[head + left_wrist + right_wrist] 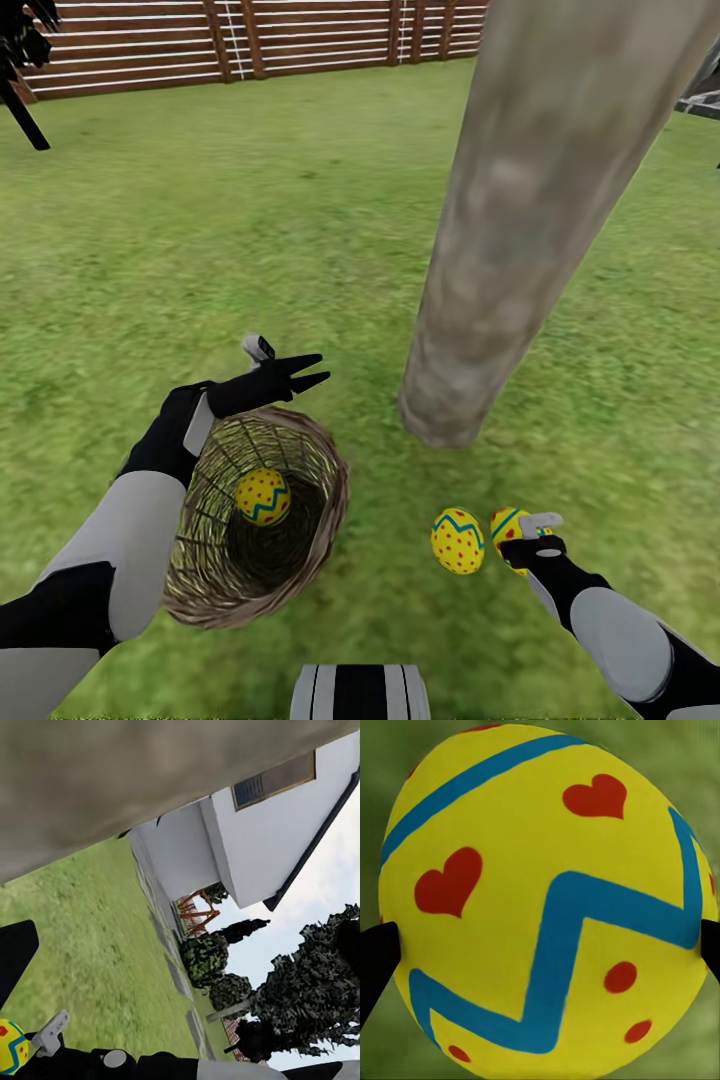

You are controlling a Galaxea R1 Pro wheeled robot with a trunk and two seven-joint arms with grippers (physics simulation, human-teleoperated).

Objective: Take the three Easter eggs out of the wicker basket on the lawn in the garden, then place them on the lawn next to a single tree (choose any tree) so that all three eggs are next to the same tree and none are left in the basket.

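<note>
right gripper (522,545) clamped on egg (508,530) beside tree (520,230) — left gripper (318,370) apart over basket rim (335,470)

Fenced garden (lawn (250,220), tree (520,220))

One yellow red-dotted, blue-zigzag Easter egg (263,496) sits inside the tilted brown wicker basket (320,520) on the lawn (250,250), two more eggs (457,540) (507,530) are side by side, one on grass and one in the right gripper, at the basket's 3 o'clock, near the grey-beige tree (500,250) base.
</note>
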